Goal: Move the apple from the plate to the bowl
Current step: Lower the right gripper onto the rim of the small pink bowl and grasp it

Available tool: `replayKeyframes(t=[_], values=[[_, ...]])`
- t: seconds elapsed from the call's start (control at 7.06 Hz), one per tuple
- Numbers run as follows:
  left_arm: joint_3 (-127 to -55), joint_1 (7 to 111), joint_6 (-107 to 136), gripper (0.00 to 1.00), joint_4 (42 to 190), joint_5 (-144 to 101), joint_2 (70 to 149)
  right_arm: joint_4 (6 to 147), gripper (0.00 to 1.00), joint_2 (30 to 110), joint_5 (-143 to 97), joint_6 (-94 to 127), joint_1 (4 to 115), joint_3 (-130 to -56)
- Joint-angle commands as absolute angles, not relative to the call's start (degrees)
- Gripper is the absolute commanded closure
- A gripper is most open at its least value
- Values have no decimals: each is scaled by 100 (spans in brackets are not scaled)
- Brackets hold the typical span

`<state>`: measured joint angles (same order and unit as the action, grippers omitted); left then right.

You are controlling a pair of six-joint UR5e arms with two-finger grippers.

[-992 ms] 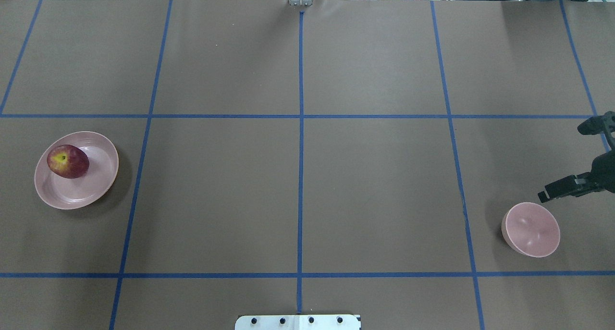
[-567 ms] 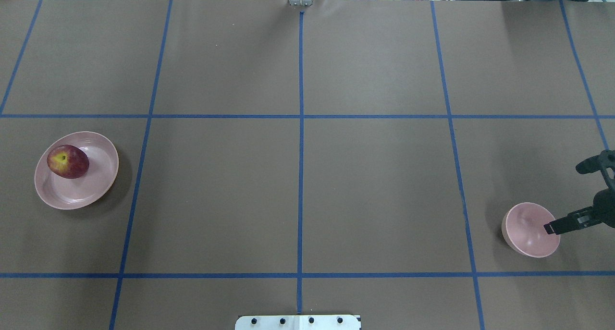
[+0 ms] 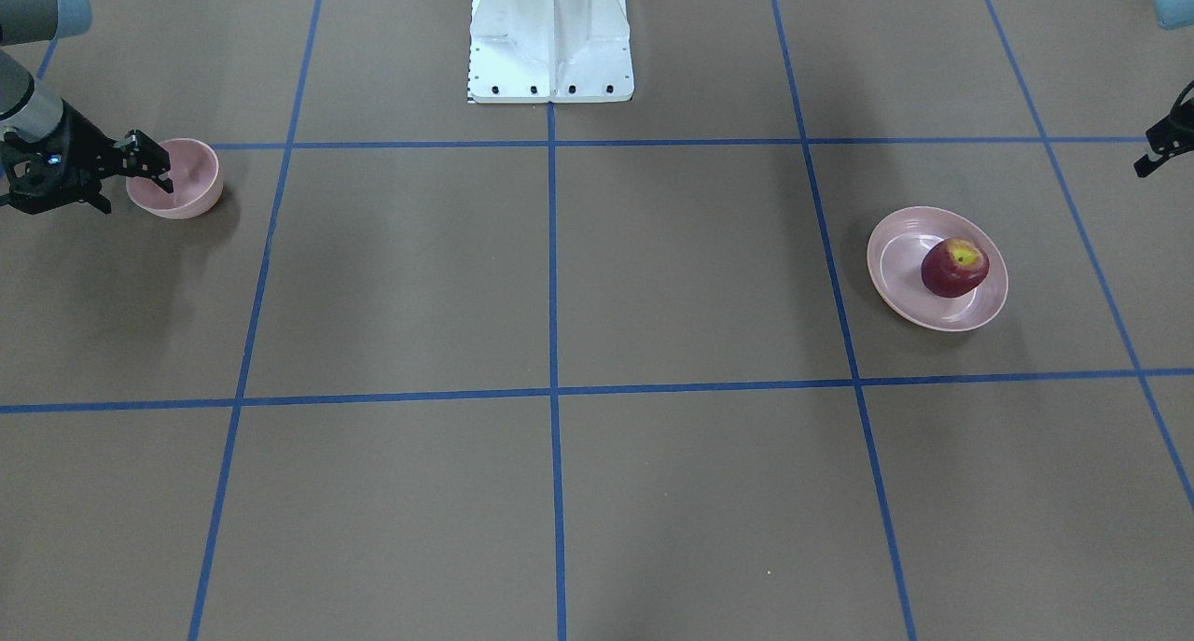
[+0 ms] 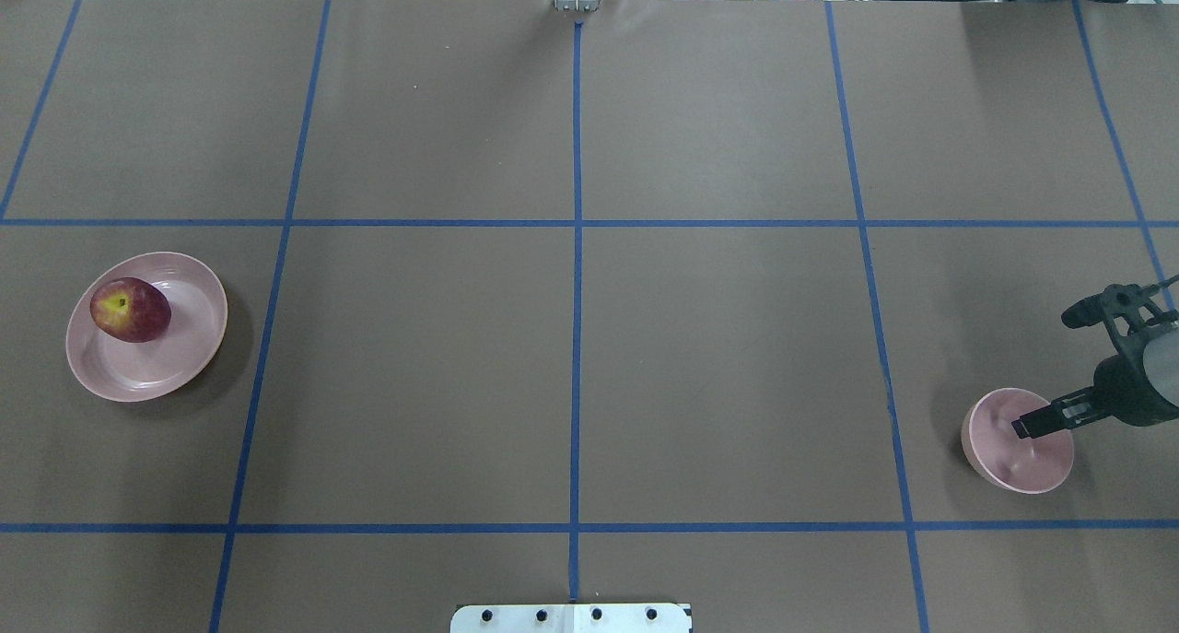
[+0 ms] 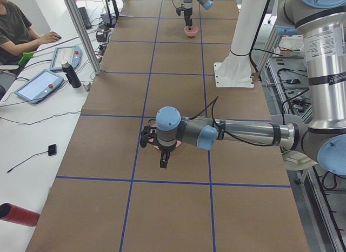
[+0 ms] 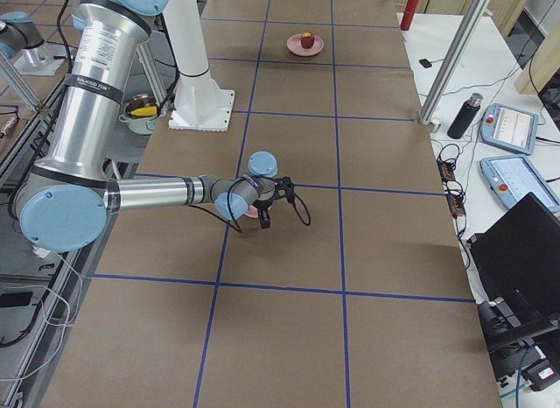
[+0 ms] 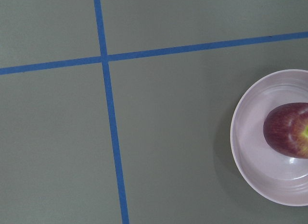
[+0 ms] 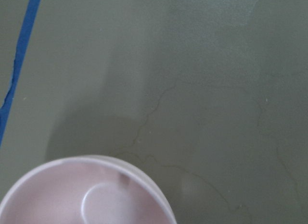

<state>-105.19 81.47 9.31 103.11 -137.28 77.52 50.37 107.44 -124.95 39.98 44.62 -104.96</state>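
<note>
The dark red apple (image 4: 130,310) lies on the pale pink plate (image 4: 157,375) at the table's left; both also show in the left wrist view, the apple (image 7: 288,130) on the plate (image 7: 250,152). The small pink bowl (image 4: 1004,467) stands empty at the right. My right gripper (image 4: 1044,373) is open wide beside the bowl. One of its fingers (image 4: 1024,426) reaches over the bowl's inside, the other is out past the rim. My left gripper (image 3: 1157,151) is cut by the frame edge, apart from the plate; the exterior left view shows its fingers spread and empty.
Brown table cover with a blue tape grid (image 4: 577,338). The white robot base (image 3: 550,34) stands at the robot's side of the table. Operators' tablets (image 5: 40,84) and a dark bottle (image 5: 69,74) lie beside the table.
My right gripper has moved nearer the robot and leftward, from beside the bowl to having one finger over the bowl's inside. The apple and the plate have not moved.
</note>
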Motion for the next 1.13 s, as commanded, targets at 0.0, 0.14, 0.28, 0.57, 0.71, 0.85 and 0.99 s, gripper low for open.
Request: replayKeyframes(t=[0.0,0.14,0.28,0.57,0.71,0.85,0.99], values=[[-10529,8147,932,2,10310,-13729,7752,5036,100,10740,-12481,4228,4412,-10520],[-10521,8147,932,2,10310,-13729,7752,5036,100,10749,-12472,4245,4412,-10616],[-10521,8147,940,2,10310,-13737,7752,5045,100,10784,-12463,4245,4438,-10713],[-10521,8147,932,2,10310,-13729,7761,5071,100,10723,-12454,4254,4456,-10907],[-10555,8139,940,2,10318,-13737,7830,5202,100,10366,-12306,4263,4456,-10864],[-10538,8069,1167,2,10310,-13729,8153,6065,100,9544,-12122,4350,4456,-10820],[-10503,7755,1334,2,10292,-13676,8443,7683,100,8196,-12103,4472,4456,-10793]])
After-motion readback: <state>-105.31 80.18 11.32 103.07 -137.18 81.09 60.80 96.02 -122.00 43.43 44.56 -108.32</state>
